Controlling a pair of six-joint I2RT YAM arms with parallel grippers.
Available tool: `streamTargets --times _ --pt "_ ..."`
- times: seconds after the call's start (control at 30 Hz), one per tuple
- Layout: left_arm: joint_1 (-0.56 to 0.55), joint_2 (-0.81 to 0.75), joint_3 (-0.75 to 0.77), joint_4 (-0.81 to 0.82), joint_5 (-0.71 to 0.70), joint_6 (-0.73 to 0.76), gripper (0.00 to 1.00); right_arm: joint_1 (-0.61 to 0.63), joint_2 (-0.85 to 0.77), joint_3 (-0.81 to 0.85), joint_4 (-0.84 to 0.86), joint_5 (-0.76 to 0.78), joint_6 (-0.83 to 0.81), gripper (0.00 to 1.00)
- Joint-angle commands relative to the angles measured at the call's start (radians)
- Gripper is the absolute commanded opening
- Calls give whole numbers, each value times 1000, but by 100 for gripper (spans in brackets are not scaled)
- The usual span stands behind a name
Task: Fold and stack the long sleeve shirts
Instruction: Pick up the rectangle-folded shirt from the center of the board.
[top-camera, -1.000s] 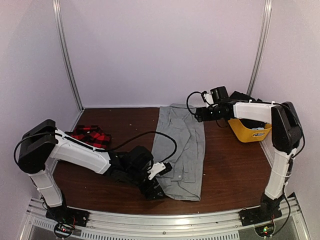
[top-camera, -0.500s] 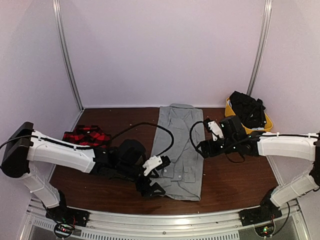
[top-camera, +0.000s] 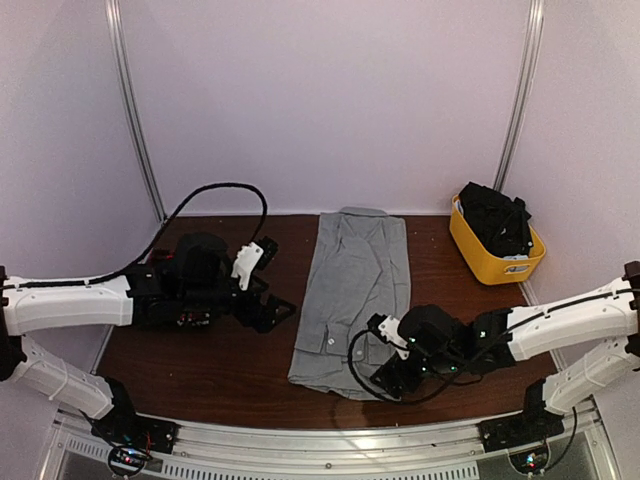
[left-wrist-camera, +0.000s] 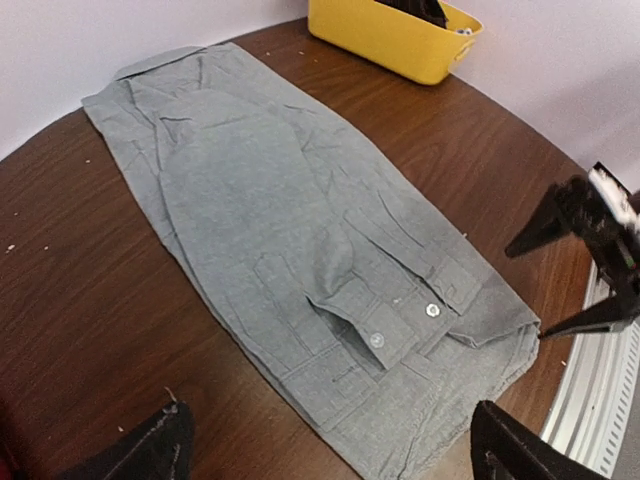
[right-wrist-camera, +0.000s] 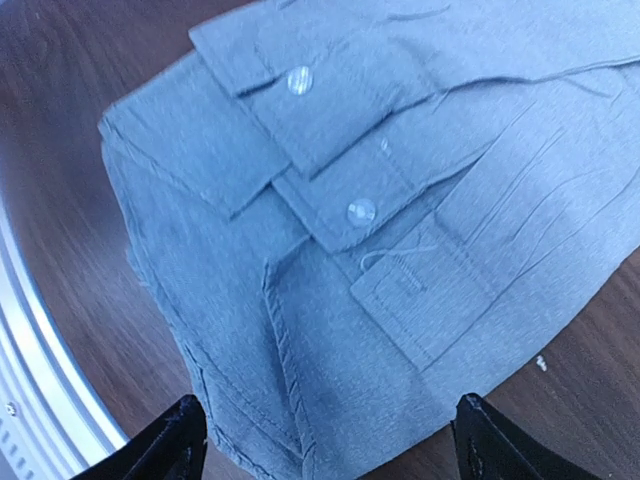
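- Worktop (top-camera: 200, 370): bare wood on both sides of the shirt leaves room to move; the rail (top-camera: 330, 440) is close to the hem.
- Grey shirt (top-camera: 355, 280): centre, sleeves folded in; crosswise folds remain. The plaid shirt lies apart at the left, so stacking is not begun.
- Left gripper (left-wrist-camera: 330, 445): wide, empty, left of the shirt.
- Right gripper (right-wrist-camera: 325, 440): wide, empty, over the near hem corner.

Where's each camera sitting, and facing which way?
Top external: high behind the bases, looking down on the brown wooden table; both arms show.
Left wrist: on the left arm, facing across the grey button-up shirt toward the yellow plastic bin; own fingertips show.
Right wrist: close over the shirt's buttoned cuffs; own fingertips show.
Shared: the shirt.
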Motion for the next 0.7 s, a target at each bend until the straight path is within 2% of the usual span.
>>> streamTargets --times 0.0,0.3,0.4,0.57,0.67 --pt "77 -53 -6 -32 -6 -72 98 65 97 46 -67 87 -15 87" --pt "92 -42 -31 -27 31 -69 98 117 205 66 -85 64 -26 86" --pt "91 -27 -35 -20 41 -66 98 122 234 67 -90 64 -16 81" --pt "91 -13 -35 -21 55 -38 97 133 275 78 -113 87 6 61" --pt "91 -3 -44 -5 100 -14 98 142 275 81 -134 107 23 41"
